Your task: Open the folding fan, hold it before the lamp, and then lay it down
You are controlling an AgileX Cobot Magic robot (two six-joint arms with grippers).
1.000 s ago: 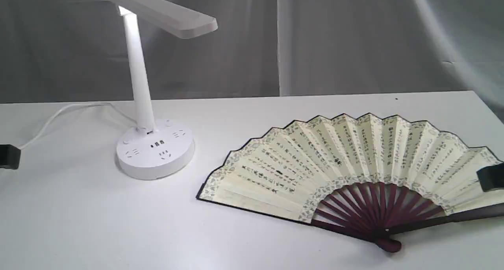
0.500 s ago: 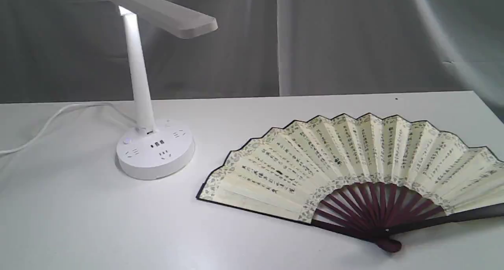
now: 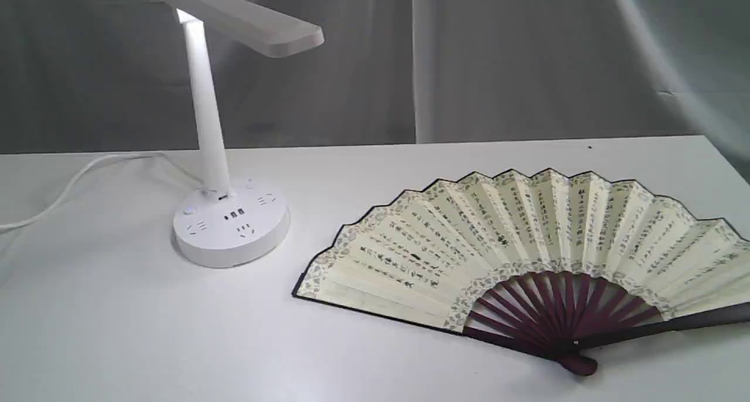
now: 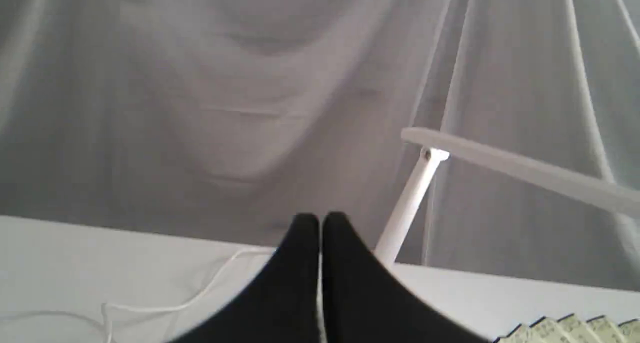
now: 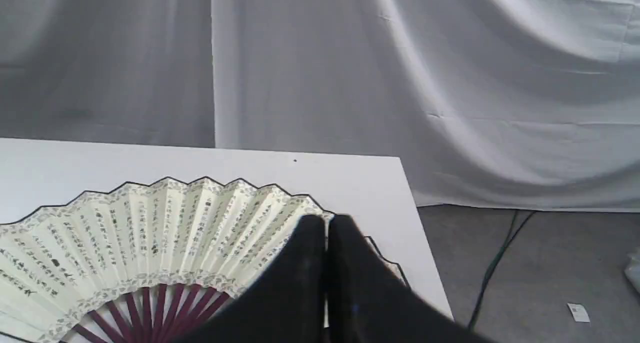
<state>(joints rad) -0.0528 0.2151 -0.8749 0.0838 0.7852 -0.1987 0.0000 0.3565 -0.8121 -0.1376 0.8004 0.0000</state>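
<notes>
Materials and form. The folding fan (image 3: 515, 244) lies fully open and flat on the white, smooth tabletop (image 3: 117, 331). Its leaf is cream pleated paper with columns of black calligraphy, a patterned border and a dark outer edge. The ribs and guards are dark maroon wood, meeting at a rounded pivot on the near side. The lamp (image 3: 208, 126) is white plastic, with a flat rectangular head, a slim, slightly leaning stem and a round base carrying sockets and buttons. A white cord (image 3: 70, 185) runs from behind the base to the left edge of the exterior view.

Count. One fan, one lamp, one cord, two pincers. The ribs are too closely set to count with certainty.

Position. In the exterior view the fan lies right of the lamp base, near it but not touching. Its right end runs past the picture's edge.

Pincers. The left pincer (image 4: 320, 223) has its black fingers pressed together and holds nothing. It hides the foot of the lamp stem in its own view. The right pincer (image 5: 327, 223) is likewise closed on nothing. It hangs before the fan and covers part of the leaf.

Surroundings. Grey cloth backdrop (image 3: 527, 56) hangs behind the tabletop. Beyond the tabletop's right side, grey floor (image 5: 525, 263) carries a dark cable (image 5: 492, 268) and a small white tag (image 5: 578, 312).
</notes>
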